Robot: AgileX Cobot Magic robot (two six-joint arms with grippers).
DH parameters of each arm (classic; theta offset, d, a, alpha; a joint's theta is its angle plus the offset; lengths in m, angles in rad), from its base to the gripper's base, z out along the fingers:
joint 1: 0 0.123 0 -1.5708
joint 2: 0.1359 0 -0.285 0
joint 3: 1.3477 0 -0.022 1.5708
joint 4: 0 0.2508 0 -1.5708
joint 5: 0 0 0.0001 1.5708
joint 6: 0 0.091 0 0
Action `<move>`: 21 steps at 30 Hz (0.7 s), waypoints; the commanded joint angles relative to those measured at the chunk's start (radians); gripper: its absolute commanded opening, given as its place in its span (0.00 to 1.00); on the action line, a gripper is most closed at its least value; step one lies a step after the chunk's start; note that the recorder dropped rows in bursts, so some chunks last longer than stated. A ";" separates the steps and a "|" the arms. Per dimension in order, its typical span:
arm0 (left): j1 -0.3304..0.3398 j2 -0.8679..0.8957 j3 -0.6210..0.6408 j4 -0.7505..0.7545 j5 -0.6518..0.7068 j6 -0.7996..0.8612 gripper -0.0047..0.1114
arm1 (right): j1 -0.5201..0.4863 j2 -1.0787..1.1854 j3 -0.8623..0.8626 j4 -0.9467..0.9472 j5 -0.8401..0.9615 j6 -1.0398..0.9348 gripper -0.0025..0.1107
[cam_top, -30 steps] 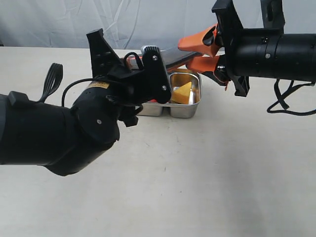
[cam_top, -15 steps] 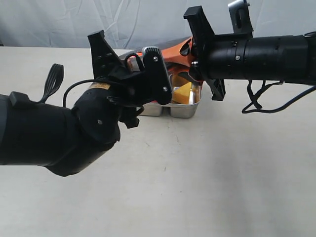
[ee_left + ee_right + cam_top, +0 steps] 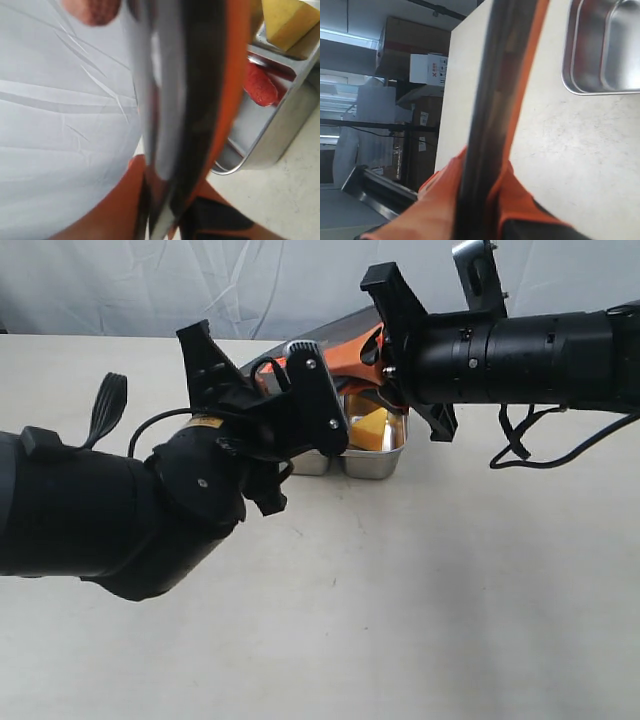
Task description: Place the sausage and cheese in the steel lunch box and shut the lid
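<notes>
Left tool (image 3: 290,368), at the end of the bulky black arm filling the 9 o'clock side of the exterior view, pinches one end of the lid (image 3: 335,335). The right tool (image 3: 365,365), reaching in from 3 o'clock, pinches the other end. The lid is dark and tilted, with its orange seal showing. It hangs over the steel lunch box (image 3: 380,465), toward 12 o'clock from it, and is not yet seated. The box rests on the pale surface (image 3: 400,620). The cheese (image 3: 368,428) lies in the compartment on the box's 3 o'clock side. The left arm hides the other compartment.

Left wrist view: the lid (image 3: 195,90) runs edge-on through the frame, very close and blurred, clamped from both faces by the left tool (image 3: 165,205). Beyond it the lunch box (image 3: 280,135) stands uncovered. The sausage (image 3: 260,84) lies in one compartment and the cheese (image 3: 287,20) in the next, across the divider.

Right wrist view: the lid (image 3: 495,90) again shows edge-on, with the right tool (image 3: 480,200) pressed onto both its faces. A corner of the lunch box (image 3: 590,55) sits on the surface (image 3: 570,150) beyond the lid, apart from it. This view does not show what is inside.

Both foods appear loaded, so that part looks finished. What remains is levelling the lid, lowering it onto the rim and letting go.
</notes>
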 commanded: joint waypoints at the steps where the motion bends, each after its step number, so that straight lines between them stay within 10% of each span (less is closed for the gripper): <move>1: 0.015 -0.005 -0.005 -0.096 0.013 -0.012 0.04 | -0.008 0.041 0.000 -0.085 -0.093 -0.055 0.02; 7: 0.023 -0.005 -0.005 -0.087 0.069 -0.033 0.13 | -0.008 0.074 0.000 -0.078 -0.087 -0.081 0.02; 13: 0.023 -0.005 -0.005 -0.085 0.047 -0.080 0.45 | -0.008 0.076 -0.035 -0.087 -0.093 -0.104 0.02; 21: 0.023 -0.005 -0.005 -0.148 0.081 -0.087 0.48 | -0.008 0.076 -0.050 -0.076 -0.154 -0.120 0.02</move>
